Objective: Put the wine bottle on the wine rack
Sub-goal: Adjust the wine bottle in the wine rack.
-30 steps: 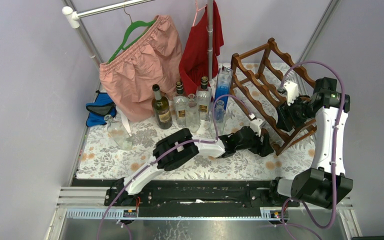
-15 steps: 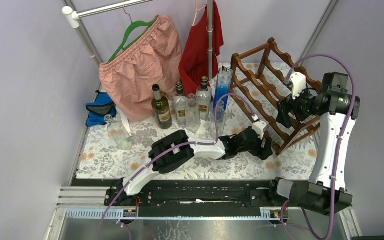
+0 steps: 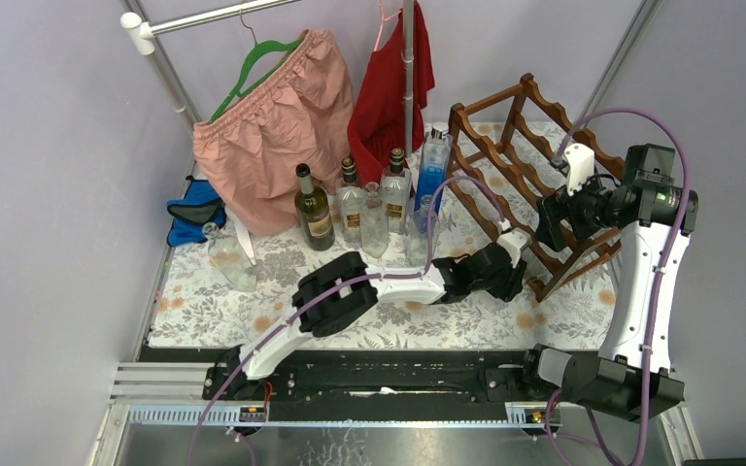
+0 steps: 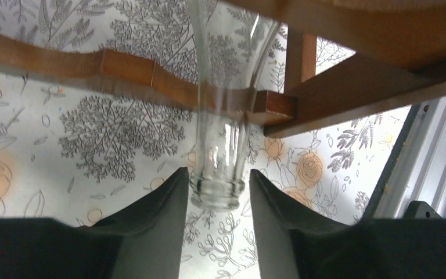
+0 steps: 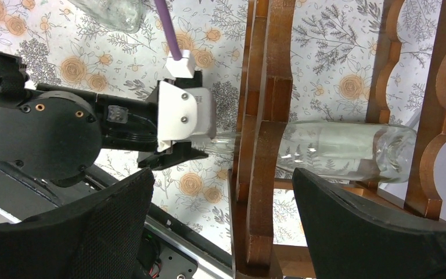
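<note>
Since a second ago your right arm has lifted up and back off the reddish-brown wooden wine rack with scalloped rails (image 3: 529,165). Your left arm has crept a little closer to the rack's near front corner.

The clear glass wine bottle (image 5: 337,148) is already lying on its side in the rack, in what looks like a low tier. Its body passes over one wavy rail, its base is close to the other rail, and its neck pokes out towards your left arm. Whether the base is actually resting on that second rail I can't tell.

Your left gripper (image 4: 218,171) has its jaws drawn in on either side of the bottle's mouth. The fingers (image 4: 157,221) sit right against the glass lip or just off it, and from the wrist view you can't tell whether they are pinching. Your right gripper (image 5: 223,180) hangs above the rack with its jaws spread wide and nothing in them.

I'd judge you are at the seating and letting-go step, with the task nearly done.

- If the base is short of the far rail, nudge the bottle further in along its own axis.
- Then spread the left jaws well clear of the lip.
- Pull straight back along the neck, low over the floral tablecloth (image 4: 46,145), without dragging the bottle out or clipping the rail.
</note>
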Controlling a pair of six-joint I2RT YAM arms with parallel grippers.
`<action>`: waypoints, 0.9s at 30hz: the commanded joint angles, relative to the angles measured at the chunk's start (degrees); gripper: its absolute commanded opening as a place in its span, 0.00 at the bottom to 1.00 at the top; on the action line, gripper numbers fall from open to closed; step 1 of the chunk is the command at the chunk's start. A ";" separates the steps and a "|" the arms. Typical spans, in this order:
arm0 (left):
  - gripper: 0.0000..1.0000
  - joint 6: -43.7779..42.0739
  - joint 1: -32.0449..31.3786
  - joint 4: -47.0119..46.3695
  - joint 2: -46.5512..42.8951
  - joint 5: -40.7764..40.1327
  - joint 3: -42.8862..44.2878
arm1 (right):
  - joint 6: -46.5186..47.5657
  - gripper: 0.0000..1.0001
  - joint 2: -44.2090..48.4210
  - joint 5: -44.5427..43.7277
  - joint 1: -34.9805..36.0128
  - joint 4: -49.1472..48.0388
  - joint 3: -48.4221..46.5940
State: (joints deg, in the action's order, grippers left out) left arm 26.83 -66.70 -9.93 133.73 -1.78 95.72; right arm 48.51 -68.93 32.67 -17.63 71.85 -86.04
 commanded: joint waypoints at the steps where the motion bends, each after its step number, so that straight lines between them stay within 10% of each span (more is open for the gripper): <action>1: 0.40 -1.75 0.56 1.52 3.54 1.51 5.87 | -0.83 0.96 1.33 1.66 0.40 0.21 0.07; 10: 0.20 -0.60 0.95 2.00 5.11 3.87 8.42 | -0.44 0.96 1.93 1.85 0.40 0.28 0.74; 19: 0.71 1.82 1.05 -1.91 0.48 3.91 0.12 | -1.53 1.00 2.56 2.97 0.40 0.30 -0.56; 27: 0.84 1.15 -0.50 -2.66 -7.38 2.08 -8.45 | -3.06 1.00 3.45 5.39 0.40 -0.12 -1.23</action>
State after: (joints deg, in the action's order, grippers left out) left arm 28.53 -66.32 -10.52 130.82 1.15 89.84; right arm 47.03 -67.24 34.96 -17.63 71.79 -85.23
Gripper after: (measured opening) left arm 0.831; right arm 0.995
